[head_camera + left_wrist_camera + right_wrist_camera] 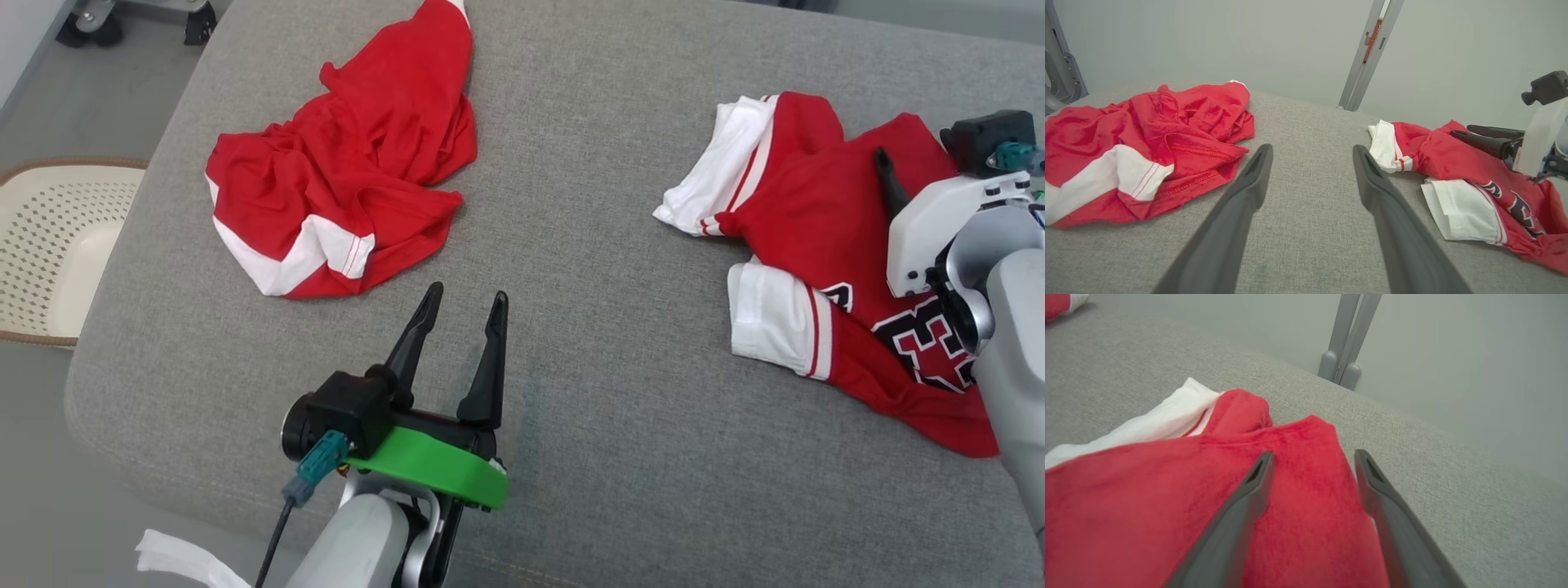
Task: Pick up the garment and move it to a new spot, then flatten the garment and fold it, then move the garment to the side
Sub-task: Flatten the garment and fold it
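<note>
On my head feed I have two red garments on the grey cloth-covered tabletop. The jersey lies near the right edge, loosely bunched. It has a red body, white sleeves with red stripes at the cuffs, and black-and-white block lettering partly hidden behind my right arm. My right pincer is spread wide over its upper red part; on the wrist feed the fingertips seem just off the cloth, though I can't be sure they aren't touching. The other garment, red with white bands, sits crumpled in a heap at the far left, well apart. My left pincer is spread too, empty, over bare tabletop near the heap
</note>
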You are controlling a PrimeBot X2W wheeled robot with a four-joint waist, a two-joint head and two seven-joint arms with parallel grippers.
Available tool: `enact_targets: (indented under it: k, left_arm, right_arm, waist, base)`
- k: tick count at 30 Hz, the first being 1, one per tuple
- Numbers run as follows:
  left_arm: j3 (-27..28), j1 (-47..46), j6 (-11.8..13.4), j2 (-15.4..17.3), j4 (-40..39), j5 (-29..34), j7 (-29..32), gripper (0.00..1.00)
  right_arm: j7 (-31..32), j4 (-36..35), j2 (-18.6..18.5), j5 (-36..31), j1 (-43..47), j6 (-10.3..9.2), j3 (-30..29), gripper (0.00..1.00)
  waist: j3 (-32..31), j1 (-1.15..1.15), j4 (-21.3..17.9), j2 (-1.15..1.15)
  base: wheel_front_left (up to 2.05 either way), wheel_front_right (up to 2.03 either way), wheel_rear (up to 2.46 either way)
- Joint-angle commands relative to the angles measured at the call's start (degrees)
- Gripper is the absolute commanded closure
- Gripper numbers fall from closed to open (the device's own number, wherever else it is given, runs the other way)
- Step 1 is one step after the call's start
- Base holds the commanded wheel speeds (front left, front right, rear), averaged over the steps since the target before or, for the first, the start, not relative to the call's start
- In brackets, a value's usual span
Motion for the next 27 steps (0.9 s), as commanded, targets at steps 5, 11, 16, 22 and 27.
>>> enact_targets:
  k: [5,11,16,22,27]
  left_arm:
    - [-1.07,-1.91,0.67,0.03,-0.30,-1.08,-0.02,0.00]
    - [-1.51,-2.67,1.11,0.03,-0.60,-1.32,-0.02,0.00]
    - [-1.37,-2.90,1.27,0.02,-0.31,-1.45,-0.02,0.00]
    - [-1.73,-3.27,1.36,0.02,-0.38,-1.73,-0.02,0.00]
    - [-2.15,-3.75,1.33,0.02,-0.67,-1.91,-0.03,0.00]
  right_arm:
    - [5.10,2.72,-3.39,8.93,-3.44,-0.07,5.21,0.00]
    - [9.60,0.75,-7.08,18.77,-5.17,-0.07,10.36,1.00]
    - [6.97,-0.84,-9.56,21.49,-6.77,-0.07,10.52,1.00]
    - [1.83,2.87,-11.78,16.69,-12.58,-0.07,3.51,1.00]
    - [-2.98,8.59,-13.03,6.94,-19.27,-0.07,-6.08,1.00]
  waist:
    - [2.48,0.00,0.64,0.00]
    - [3.43,0.00,0.33,0.00]
    - [3.55,0.00,0.08,0.00]
    - [3.59,0.00,-0.20,0.00]
    - [4.09,0.00,-0.02,0.00]
  base:
    - [0.00,0.00,0.00]
    - [0.00,0.00,0.00]
    - [0.00,0.00,0.00]
    - [0.00,0.00,0.00]
    - [0.00,0.00,0.00]
